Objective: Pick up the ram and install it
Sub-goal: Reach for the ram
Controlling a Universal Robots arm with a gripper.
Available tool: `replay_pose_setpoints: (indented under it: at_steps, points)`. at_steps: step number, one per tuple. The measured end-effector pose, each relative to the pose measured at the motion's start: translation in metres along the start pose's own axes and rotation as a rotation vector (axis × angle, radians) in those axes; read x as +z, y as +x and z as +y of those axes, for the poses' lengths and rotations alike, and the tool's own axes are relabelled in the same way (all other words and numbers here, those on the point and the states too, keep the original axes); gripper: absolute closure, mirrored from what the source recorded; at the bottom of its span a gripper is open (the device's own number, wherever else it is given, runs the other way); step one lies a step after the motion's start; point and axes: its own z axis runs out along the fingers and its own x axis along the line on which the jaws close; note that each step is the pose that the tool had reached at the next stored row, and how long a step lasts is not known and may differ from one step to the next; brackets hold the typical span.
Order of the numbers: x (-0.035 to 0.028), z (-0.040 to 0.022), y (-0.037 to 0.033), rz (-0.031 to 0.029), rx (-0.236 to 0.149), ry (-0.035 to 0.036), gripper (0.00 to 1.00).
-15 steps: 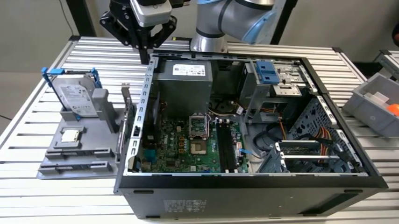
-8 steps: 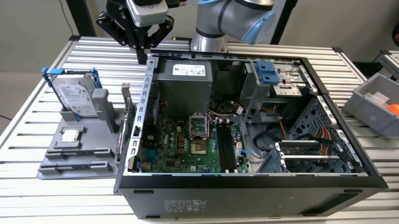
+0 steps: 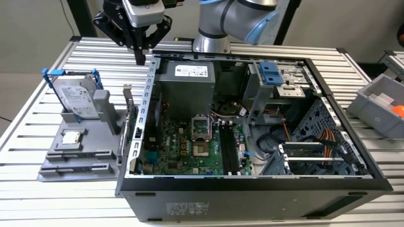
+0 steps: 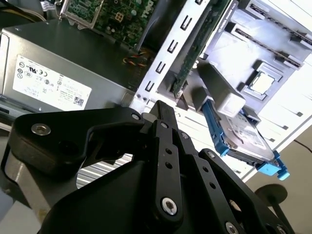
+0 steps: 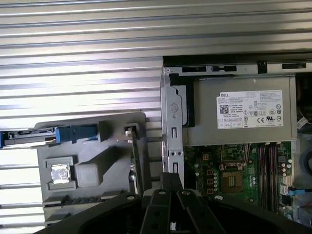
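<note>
We are at the reach for the ram (image 5: 134,158). The gripper (image 3: 140,56) hangs above the table, just outside the back corner of the case (image 3: 252,189), with its fingers pressed together and nothing between them.

To do this reach well, we judge that the fingers need to spread wide enough to straddle the board and be turned so the pads meet its flat faces, not its ends. An expansion card stands close to the case wall, so a straight descent centred along the stick looks safest, clear of both the wall and the holder's post. A grip on the upper edge at mid-length should keep the stick from tilting in its slot.

The ram stands on its long edge in a low slot of the grey holder (image 3: 82,156), crosswise to the case wall. It is a long, narrow, very thin board. From above it looks dark.
</note>
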Motion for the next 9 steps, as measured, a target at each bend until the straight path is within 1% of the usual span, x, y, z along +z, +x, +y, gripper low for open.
replay_pose_setpoints:
  at_steps: [4,9]
  points:
    - [0.0,-0.0002,0.0032,0.0016,0.0,0.0001,1.0]
    - [0.0001,-0.0005,0.0075,0.002,-0.002,0.0001,1.0]
